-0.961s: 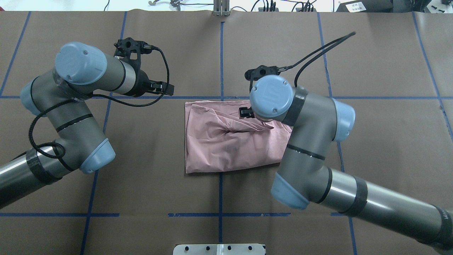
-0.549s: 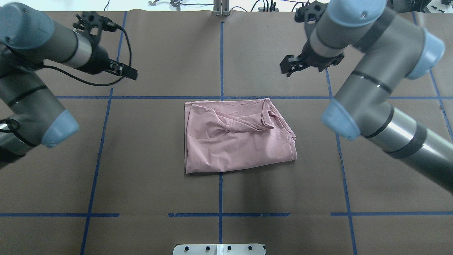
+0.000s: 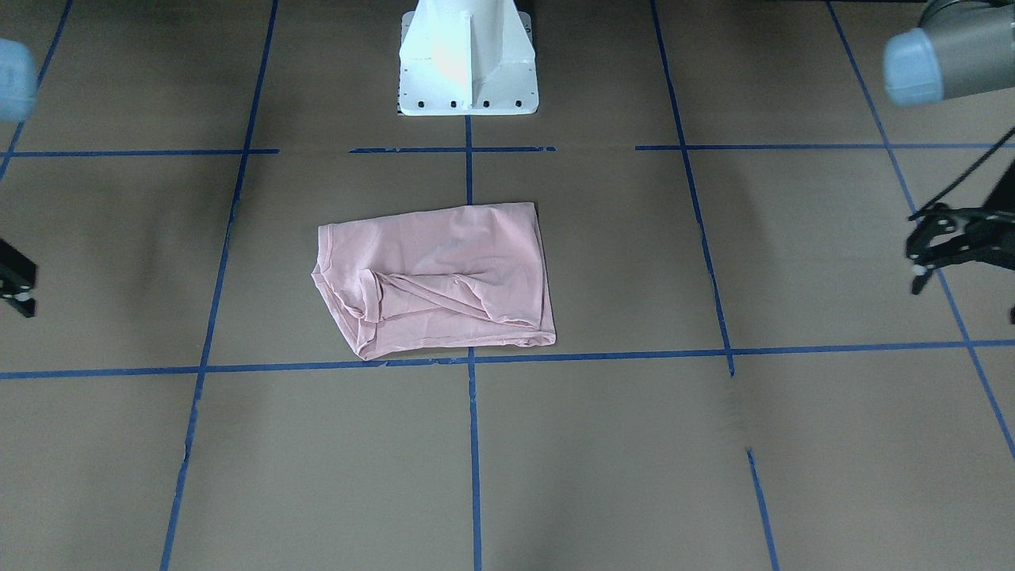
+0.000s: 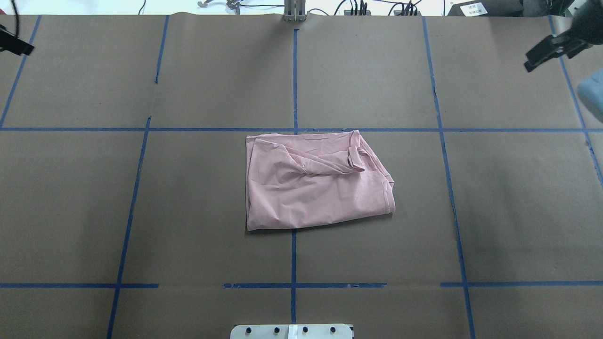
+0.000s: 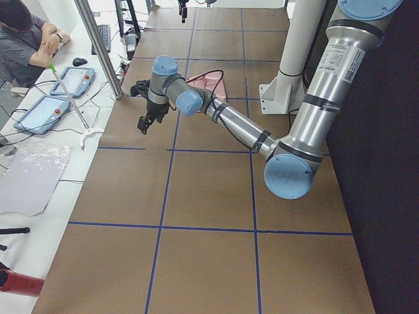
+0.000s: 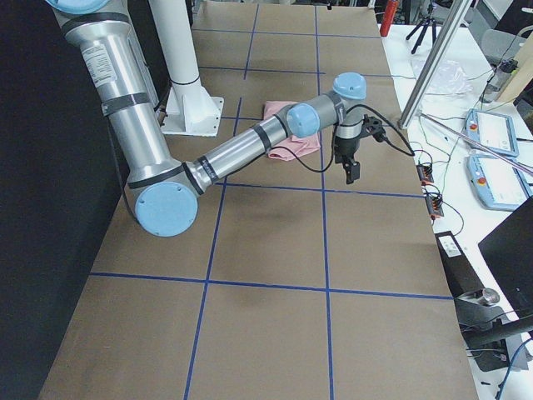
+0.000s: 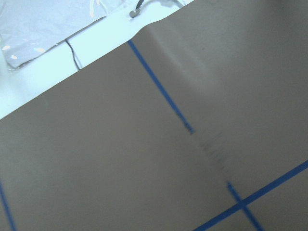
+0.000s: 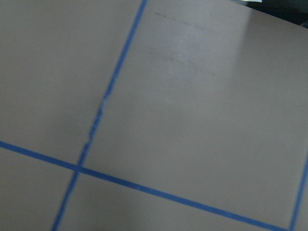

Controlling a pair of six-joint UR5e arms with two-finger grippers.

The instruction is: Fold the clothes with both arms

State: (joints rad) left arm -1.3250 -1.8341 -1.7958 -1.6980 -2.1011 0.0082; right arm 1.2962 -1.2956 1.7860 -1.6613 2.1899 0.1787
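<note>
The pale pink T-shirt (image 4: 315, 181) lies folded into a rough rectangle at the table's centre, with a sleeve flap folded across the top and its print hidden. It also shows in the front view (image 3: 444, 270). My left gripper (image 4: 14, 44) is far off at the far left corner, open and empty; in the front view (image 3: 913, 266) its fingers stand spread. My right gripper (image 4: 541, 54) is at the far right corner, well away from the shirt, and looks open and empty. The wrist views show mostly brown paper and blue tape.
The white pedestal base (image 3: 466, 63) stands at the robot's side of the table. Blue tape lines (image 4: 294, 84) grid the brown paper. Cables and boxes (image 4: 358, 7) line the far edge. An operator (image 5: 26, 39) sits beyond the table's far edge, toward the right end.
My right gripper has let go of the shirt's sleeve flap and risen. Both arms have swung outward to the far corners. The shirt has not moved since.
</note>
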